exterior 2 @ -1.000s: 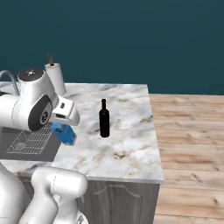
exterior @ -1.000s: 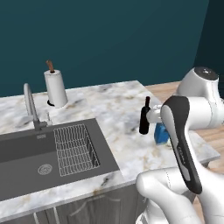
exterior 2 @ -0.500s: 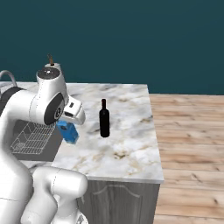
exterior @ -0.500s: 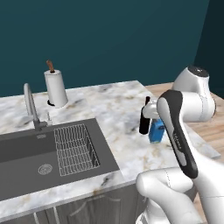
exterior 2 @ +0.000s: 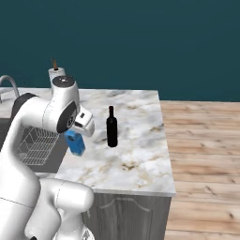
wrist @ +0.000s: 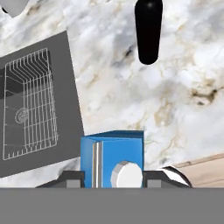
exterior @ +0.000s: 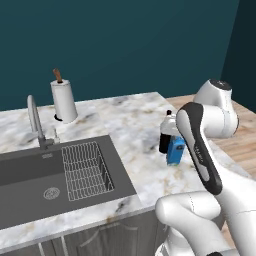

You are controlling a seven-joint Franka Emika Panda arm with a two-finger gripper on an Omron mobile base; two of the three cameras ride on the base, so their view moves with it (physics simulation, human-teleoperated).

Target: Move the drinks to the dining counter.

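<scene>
Your arm bends up from the base and folds over at the elbow, with the wrist turned down toward the counter (exterior 2: 140, 164). Your pincer (wrist: 113, 177) is held wide apart by the blue carton (exterior 2: 75, 142), one finger on each side wall. The carton hangs tilted under the hand, above the marble near the front edge; whether its bottom touches the stone cannot be told.

The counter is white marble with grey and tan veins and ends in a square corner, past which a wooden floor (exterior 2: 201, 154) runs out. A dark teal wall (exterior: 125, 45) closes the room behind. Beside your pincer, toward the arm's left, a dark sink (exterior: 35, 180) is set into the stone, with a wire rack (exterior: 85, 170) in the end nearest the carton. A curved faucet (exterior: 35, 122) stands at the sink's far rim, and a paper-towel roll (exterior: 64, 100) stands upright beyond it, well apart from your hand.

The carton is bright blue with a white round cap (wrist: 127, 174) on its top, seen from above in the hand view. The slim dark bottle (exterior 2: 111, 127) stands upright on the marble just beyond your pincer, near the carton but not touching it.
</scene>
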